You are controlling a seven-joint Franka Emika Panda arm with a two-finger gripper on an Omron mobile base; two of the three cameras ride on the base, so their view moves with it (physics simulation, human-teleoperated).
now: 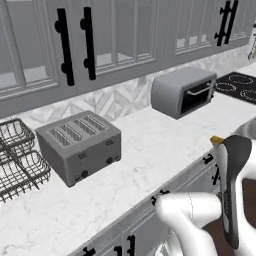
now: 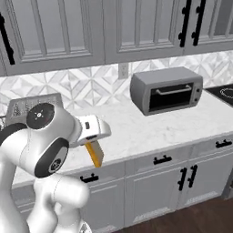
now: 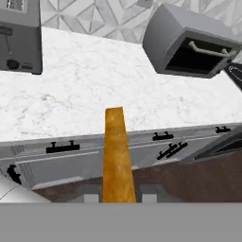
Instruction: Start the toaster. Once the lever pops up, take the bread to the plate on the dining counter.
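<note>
Bread [image 3: 116,156] edge-on in gripper [image 3: 118,198] — fingertips barely visible.

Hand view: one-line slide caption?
Jaws clamp the bread edge-on, above the counter edge, toaster oven ahead.

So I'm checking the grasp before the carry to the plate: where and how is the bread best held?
As it is now: the gripper pinches the bread across its two flat faces at one crust edge, so the slice sticks out edge-on past the fingers. The right base view shows it hanging below the hand, over the counter's front edge. Thin and flat, it suits a face-to-face pinch.
</note>
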